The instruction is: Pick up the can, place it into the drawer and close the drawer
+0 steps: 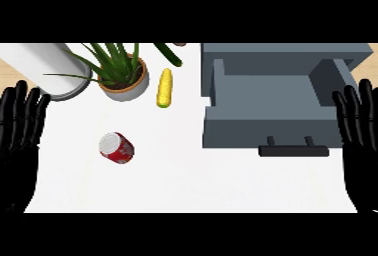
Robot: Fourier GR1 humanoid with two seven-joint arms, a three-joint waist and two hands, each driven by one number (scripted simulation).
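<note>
The left hand (21, 125) shows at the view's left edge, fingers straight, spread apart and pointing up, holding nothing; it is resting there, clear of the things. The right hand (358, 130) shows the same way at the right edge, fingers apart and bare, just beside the outer wall of the drawer (266, 132). Neither hand touches anything, so by my judgement the pick-up has not yet begun. Inward from the left hand, the can (117, 148) sits on the white bench (192, 185), red-sided with its silver end turned toward the view; whether it stands upright or leans I cannot tell. It is well apart from both hands and from the drawer, with open bench around it, which should leave room for fingers to curl round it. The grey drawer is pulled out toward the robot, its inside showing, so the can could go straight in; its dark handle (293, 150) sticks out at the front, ready for the closing push. Behind the can stand a potted plant (122, 82), a yellow vegetable (165, 88) and a white cylinder (48, 65), all out of the likely path.
</note>
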